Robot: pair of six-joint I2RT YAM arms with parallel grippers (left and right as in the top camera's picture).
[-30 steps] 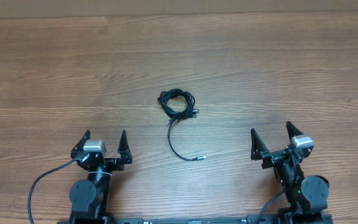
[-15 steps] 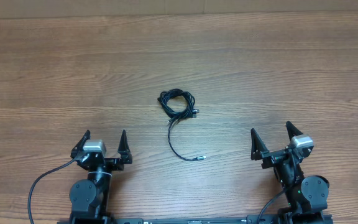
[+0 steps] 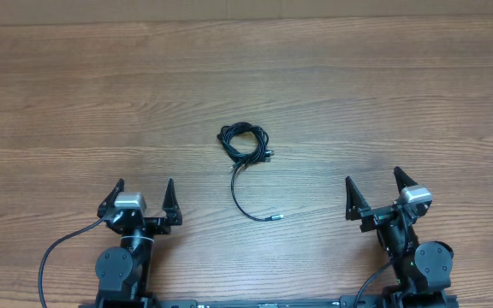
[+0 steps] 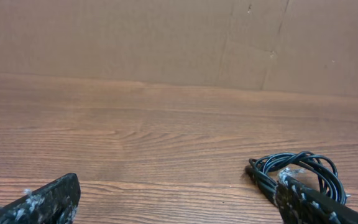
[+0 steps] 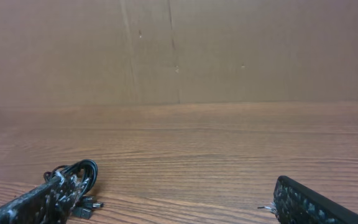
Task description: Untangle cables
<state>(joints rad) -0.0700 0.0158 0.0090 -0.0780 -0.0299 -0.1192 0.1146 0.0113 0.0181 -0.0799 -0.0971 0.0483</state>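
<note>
Overhead, table (image 3: 400, 85): wood-grain top, fills the whole view.
Wall (image 4: 104, 37): plain brown board behind the table's far edge, seen from both wrist views.
Left arm (image 3: 122, 265): at the near edge, left side, with a black wire looping off its gripper.
Right arm (image 3: 422, 261): at the near edge, right side, turned slightly inward.
Left gripper (image 3: 144, 183): released, jaws spread wide, nothing between them, pointing at the far side.
Right gripper (image 3: 372, 176): released, jaws spread wide, holding nothing.
Cables (image 3: 243, 151): thin black cords in a small tight coil lying flat mid-table, between the two arms and further out than both, well apart from either gripper.
Tail (image 3: 235, 192): one strand leaves the coil's near side and curves toward the near edge, then right.
Plug (image 3: 274, 219): silvery tip at the tail's end, flat on the wood.
Left wrist view: coil (image 4: 303, 165) low right, partly behind the right finger (image 4: 316, 205).
Right wrist view: coil (image 5: 82, 171) low left, beside the left finger (image 5: 23, 208).
</note>
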